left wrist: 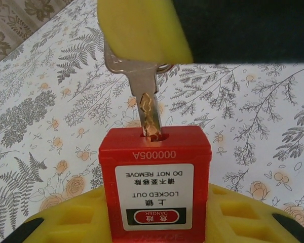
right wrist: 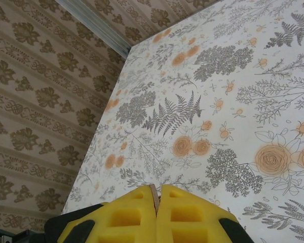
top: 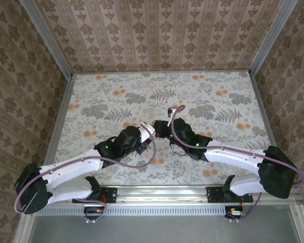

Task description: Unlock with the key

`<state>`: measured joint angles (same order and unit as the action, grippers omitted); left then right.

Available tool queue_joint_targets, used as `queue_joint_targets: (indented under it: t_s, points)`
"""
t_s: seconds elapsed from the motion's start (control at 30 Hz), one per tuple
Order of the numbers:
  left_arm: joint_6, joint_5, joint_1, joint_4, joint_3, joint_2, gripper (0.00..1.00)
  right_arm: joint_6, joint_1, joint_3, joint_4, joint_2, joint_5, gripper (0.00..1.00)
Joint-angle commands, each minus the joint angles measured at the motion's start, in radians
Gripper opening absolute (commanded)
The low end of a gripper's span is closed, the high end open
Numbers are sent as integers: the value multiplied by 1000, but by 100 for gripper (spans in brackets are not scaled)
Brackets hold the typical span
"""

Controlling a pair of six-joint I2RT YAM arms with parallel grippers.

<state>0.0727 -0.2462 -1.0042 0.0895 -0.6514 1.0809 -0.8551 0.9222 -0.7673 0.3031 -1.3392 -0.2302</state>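
My left gripper [left wrist: 155,225] is clamping the padlock [left wrist: 154,172]; my right gripper [right wrist: 156,201] is pinching the key [left wrist: 144,96], its head hidden.

The key [left wrist: 143,93] has its notched metal blade tip inside the keyhole of the red padlock [left wrist: 154,185].

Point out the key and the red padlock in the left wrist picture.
key [left wrist: 146,104]: left wrist view, on the bare metal blade.
red padlock [left wrist: 154,190]: left wrist view, on its white warning label.
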Motion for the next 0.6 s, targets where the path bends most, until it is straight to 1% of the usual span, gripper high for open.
queue_joint_targets:
  t_s: [0.0, 0.3, 0.47, 0.53, 0.57]
  points:
    - [45, 148, -19, -407, -190, -11, 24, -12, 109, 22, -128, -87, 288, 2]
    - [50, 179, -1, -425, -220, 8, 24, -45, 116, 43, -53, -118, 315, 2]
    - [50, 185, 3, -424, -222, 2, 24, -39, 96, 60, -67, -60, 308, 2]
    - [50, 183, 6, -428, -218, -2, 25, -39, 85, 65, -63, -60, 320, 2]
    - [49, 185, 5, -427, -216, -1, 25, -39, 81, 65, -64, -29, 327, 2]
